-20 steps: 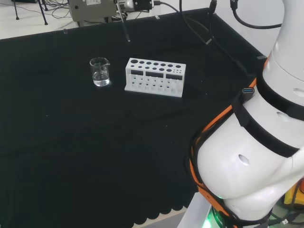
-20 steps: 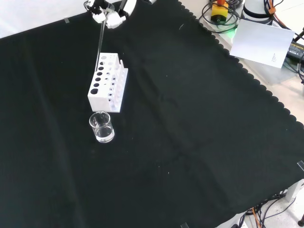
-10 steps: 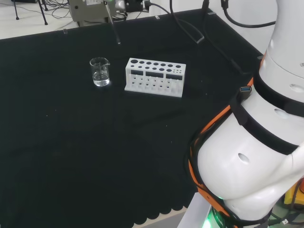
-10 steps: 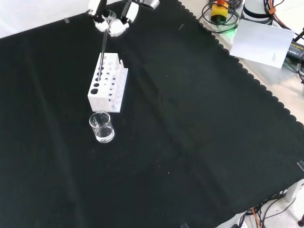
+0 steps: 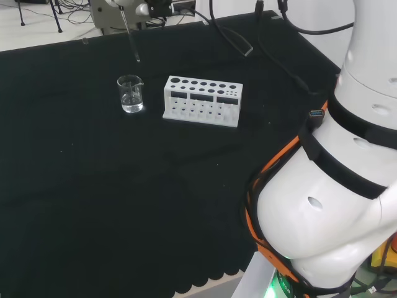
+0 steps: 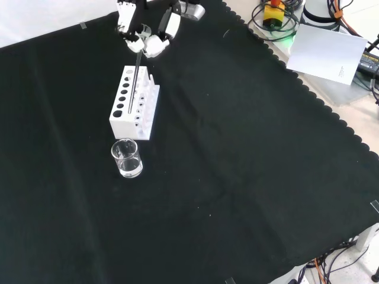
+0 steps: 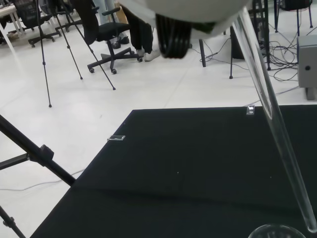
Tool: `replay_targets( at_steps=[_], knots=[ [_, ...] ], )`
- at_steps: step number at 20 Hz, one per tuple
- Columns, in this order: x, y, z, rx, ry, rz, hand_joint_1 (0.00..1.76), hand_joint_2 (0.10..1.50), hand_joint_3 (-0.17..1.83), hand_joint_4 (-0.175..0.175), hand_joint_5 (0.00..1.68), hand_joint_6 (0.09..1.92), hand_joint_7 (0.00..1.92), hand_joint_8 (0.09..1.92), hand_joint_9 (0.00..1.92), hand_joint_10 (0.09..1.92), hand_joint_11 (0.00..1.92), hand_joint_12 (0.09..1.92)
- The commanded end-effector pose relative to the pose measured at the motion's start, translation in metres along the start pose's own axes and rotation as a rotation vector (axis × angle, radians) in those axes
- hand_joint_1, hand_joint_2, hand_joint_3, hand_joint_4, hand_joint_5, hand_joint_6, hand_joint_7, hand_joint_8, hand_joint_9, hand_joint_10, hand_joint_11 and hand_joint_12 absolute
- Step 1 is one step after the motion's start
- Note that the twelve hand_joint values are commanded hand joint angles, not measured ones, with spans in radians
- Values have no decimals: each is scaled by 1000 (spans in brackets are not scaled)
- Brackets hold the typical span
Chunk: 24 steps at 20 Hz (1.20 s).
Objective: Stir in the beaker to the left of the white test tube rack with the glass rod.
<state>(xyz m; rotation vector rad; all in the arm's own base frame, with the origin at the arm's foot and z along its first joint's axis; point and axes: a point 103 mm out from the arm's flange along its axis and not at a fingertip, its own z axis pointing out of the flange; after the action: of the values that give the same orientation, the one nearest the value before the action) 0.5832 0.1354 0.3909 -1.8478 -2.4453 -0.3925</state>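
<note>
Hand (image 6: 149, 40) pinches glass rod (image 6: 134, 80) near its top, rod hanging approx. upright w/ tip above beaker (image 5: 130, 94); in wrist view rod tip sits just over beaker rim. Beaker stands on black cloth (image 6: 237, 177) just left of white test tube rack (image 5: 202, 100) in head view; holds a little clear liquid.

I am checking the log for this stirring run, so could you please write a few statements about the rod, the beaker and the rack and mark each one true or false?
1. The hand holds the glass rod. True.
2. The rod's lower tip is already inside the beaker. False: in the head view the tip hangs in the air above the beaker, outside it.
3. The beaker stands upright on the black cloth beside one end of the white test tube rack. True.
4. Test tubes fill the rack's holes. False: the holes that show are empty.
5. The beaker lies on its side. False: it stands with its mouth up and holds a little clear liquid.
</note>
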Motion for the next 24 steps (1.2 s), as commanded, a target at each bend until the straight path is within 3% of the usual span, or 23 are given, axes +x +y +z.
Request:
replay_targets(
  at_steps=[1, 15, 24],
  knots=[
    [7, 13, 16, 21, 16, -37, 1295, 707, 786, -175, 1001, 918, 1113, 1300, 1621, 997, 1679, 828],
    [13, 27, 50, 62, 36, -70, 1295, 707, 786, -175, 1001, 917, 1112, 1300, 1622, 997, 1679, 832],
    [0, 36, 68, 80, 62, -66, 1295, 708, 785, -175, 1001, 918, 1112, 1300, 1622, 997, 1679, 835]
  ],
)
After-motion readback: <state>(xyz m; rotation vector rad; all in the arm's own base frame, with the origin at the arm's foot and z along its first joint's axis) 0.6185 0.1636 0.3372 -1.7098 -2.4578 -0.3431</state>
